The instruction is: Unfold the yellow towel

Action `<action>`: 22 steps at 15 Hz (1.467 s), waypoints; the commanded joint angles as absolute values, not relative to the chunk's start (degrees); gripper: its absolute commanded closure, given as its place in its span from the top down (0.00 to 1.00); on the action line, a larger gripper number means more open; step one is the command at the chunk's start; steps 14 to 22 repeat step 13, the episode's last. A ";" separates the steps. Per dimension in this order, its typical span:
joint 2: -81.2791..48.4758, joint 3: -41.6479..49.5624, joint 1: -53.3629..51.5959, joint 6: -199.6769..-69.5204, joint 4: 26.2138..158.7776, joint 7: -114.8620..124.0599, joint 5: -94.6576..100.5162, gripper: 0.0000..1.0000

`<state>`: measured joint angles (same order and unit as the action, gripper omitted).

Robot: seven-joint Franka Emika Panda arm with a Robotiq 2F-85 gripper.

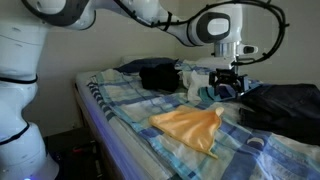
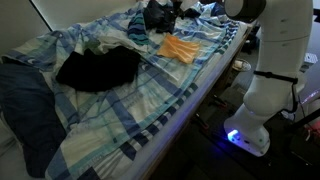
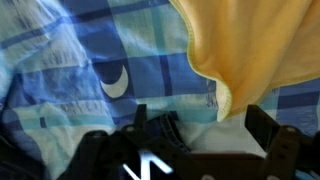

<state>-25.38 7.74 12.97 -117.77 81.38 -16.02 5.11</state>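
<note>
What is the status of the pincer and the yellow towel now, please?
Pincer open, holding nothing. Yellow towel spread out on plaid sheet. Dark clothing lies apart from it.

Bare bedsheet (image 1: 125, 115) nr yellow towel (image 1: 190, 127) = free rm; dark clothes (image 1: 283, 105) block opp. side.

Wrist view: yellow towel (image 3: 250, 45) runs off top and right edges; pincer (image 3: 205, 128) blurred, clipped by bottom edge. In an exterior view, bed (image 2: 150, 100) runs off left edge.
</note>
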 commanded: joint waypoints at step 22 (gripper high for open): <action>-12.28 8.24 10.89 -110.26 96.79 -13.05 9.94 1.00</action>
